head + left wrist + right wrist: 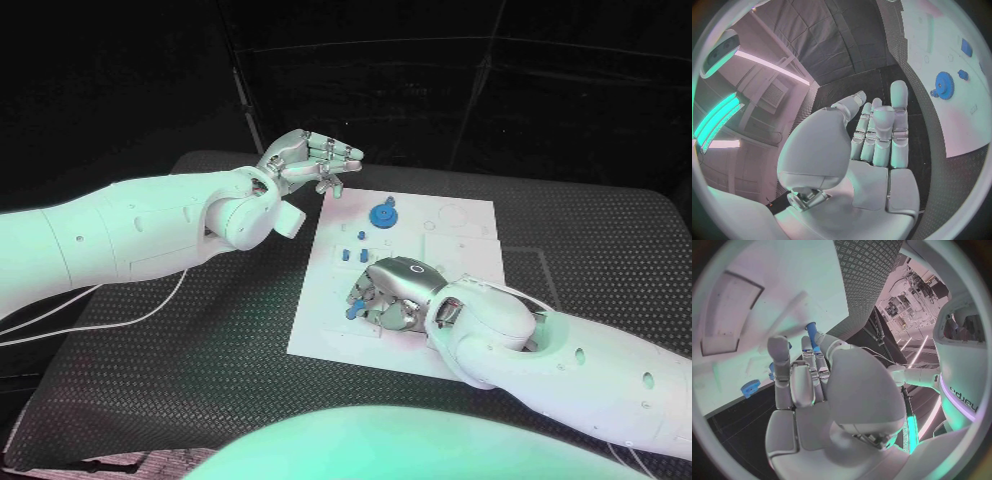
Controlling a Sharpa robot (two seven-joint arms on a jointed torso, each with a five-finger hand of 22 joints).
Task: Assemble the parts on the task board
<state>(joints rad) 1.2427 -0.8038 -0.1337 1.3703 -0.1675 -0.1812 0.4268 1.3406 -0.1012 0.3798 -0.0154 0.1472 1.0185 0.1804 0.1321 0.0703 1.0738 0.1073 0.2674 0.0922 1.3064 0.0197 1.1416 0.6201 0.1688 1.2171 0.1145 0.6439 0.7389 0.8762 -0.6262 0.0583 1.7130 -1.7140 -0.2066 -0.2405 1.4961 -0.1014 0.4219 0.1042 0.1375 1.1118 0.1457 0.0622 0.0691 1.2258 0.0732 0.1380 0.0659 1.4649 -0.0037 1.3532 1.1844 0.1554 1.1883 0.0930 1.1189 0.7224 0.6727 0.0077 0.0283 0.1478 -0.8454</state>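
Observation:
The white task board (459, 238) lies in the middle of the black table. A blue gear (382, 214) stands on its far part, seen too in the left wrist view (944, 85) and the right wrist view (750, 388). Small blue parts (361, 236) sit nearer the board's middle. My right hand (394, 294) hovers low over the board's near left area and pinches a blue peg (811, 331) between thumb and fingertips; the peg (355, 307) pokes out at the hand's left side. My left hand (309, 160) is raised beyond the board's far left corner, holding nothing, its fingers (879, 132) extended.
A thin white cable (144, 305) runs across the table on the left, under my left arm. A faint rectangular outline (537, 270) marks the mat just right of the board. Bare black table surrounds the board on all sides.

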